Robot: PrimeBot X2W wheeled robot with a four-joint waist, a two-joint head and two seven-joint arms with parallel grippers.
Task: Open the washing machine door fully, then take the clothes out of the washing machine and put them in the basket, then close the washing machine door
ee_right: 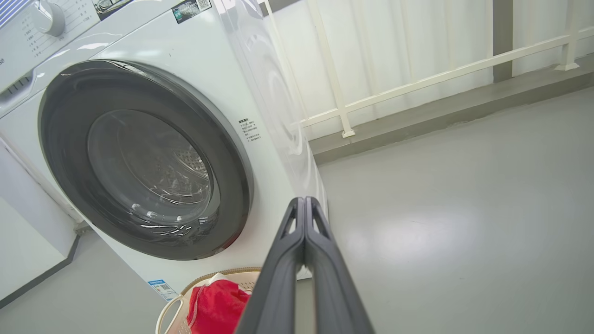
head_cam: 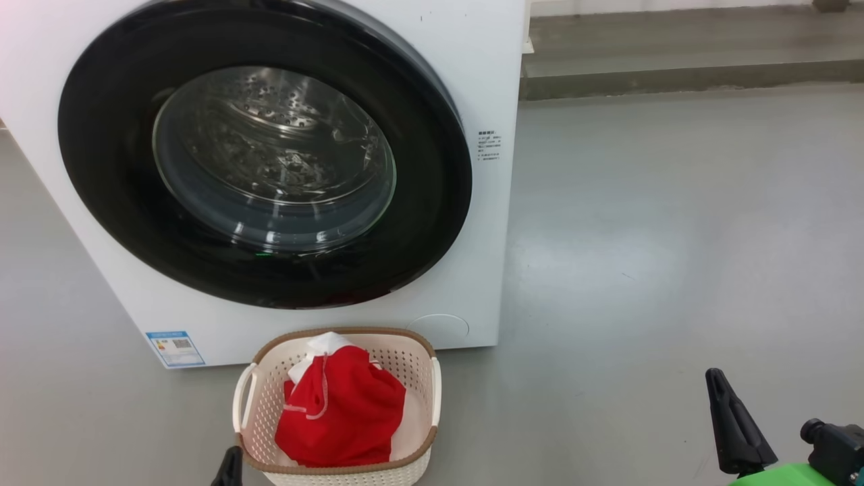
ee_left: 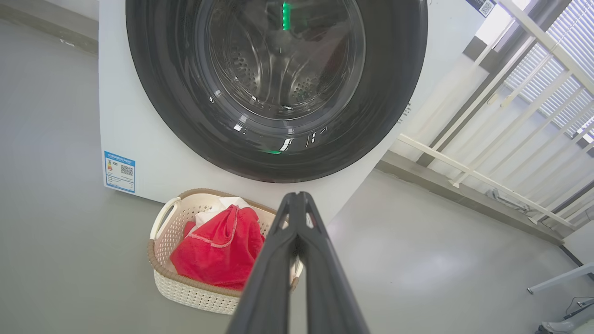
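Large round door with a glossy black rim and clear glass bowl [head_cam: 273, 158] sits shut, flush against the white boxy front-loading washing machine [head_cam: 482, 74]. Through the glass I see perforated steel drum. A small blue label [head_cam: 174, 347] is on the machine's lower left corner.

Small cream-white perforated plastic basket with a brown woven-look rim [head_cam: 415, 361] stands on the grey floor [head_cam: 641, 270], just in front of the machine, below the door. Bright red fabric clothes with white panels and a white drawstring [head_cam: 341, 412] lie bunched inside the basket, white part toward the machine.

My left hand [ee_left: 297, 199] is closed, fingers pressed together, gripping nothing, up off the floor near the basket and aimed at the door. My right hand [ee_right: 305, 202] is closed too, tips touching, empty, well apart from the basket on the right, over bare floor. White railing [ee_right: 417, 76] runs behind the machine.
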